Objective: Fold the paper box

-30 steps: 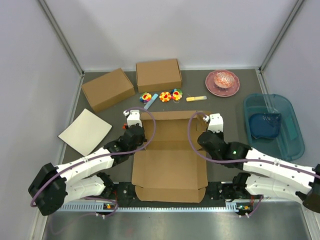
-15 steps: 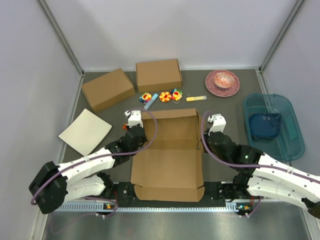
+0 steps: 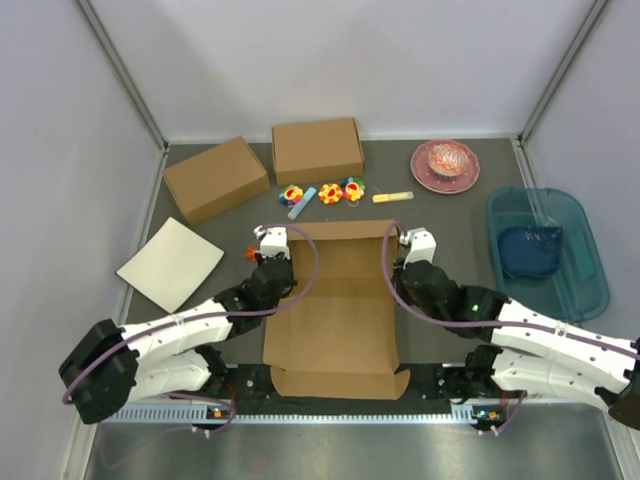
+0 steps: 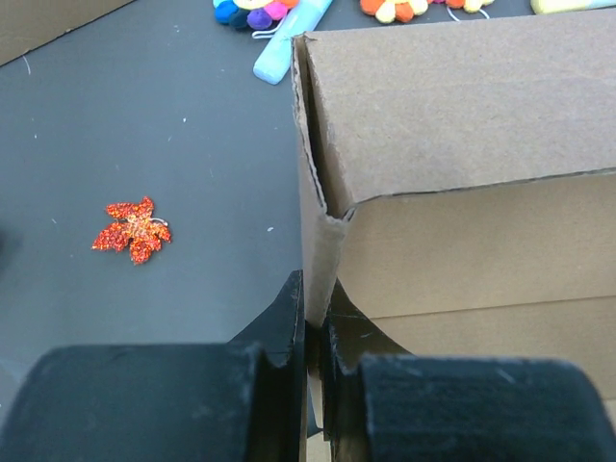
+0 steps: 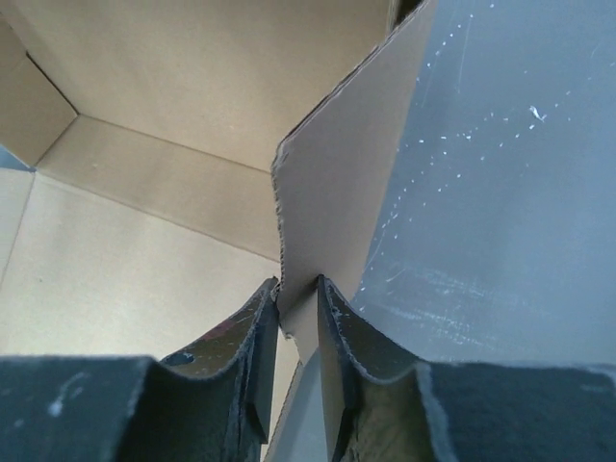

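Here, the paper box (image 3: 335, 330) is lying centrally on the dark table (image 3: 460, 215) between pale walls (image 3: 330, 60). The left gripper (image 4: 315, 289) is clamping its left side. The right gripper (image 5: 298, 289) is straddling its right side; those jaws are not clamped.

paper box (image 3: 335, 330) centre | board (image 3: 170, 263) left | tray (image 3: 575, 222) right | plate (image 3: 419, 170) behind

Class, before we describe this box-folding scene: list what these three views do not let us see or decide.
- Right wrist view: whether the right gripper touches the paper box wall or only flanks it; the jaws' own bulk blocks the contact.
- Left wrist view: the box's near half, hidden behind the left gripper and cut off by the frame edge.
- Top view: what fills the pink dish; too small.
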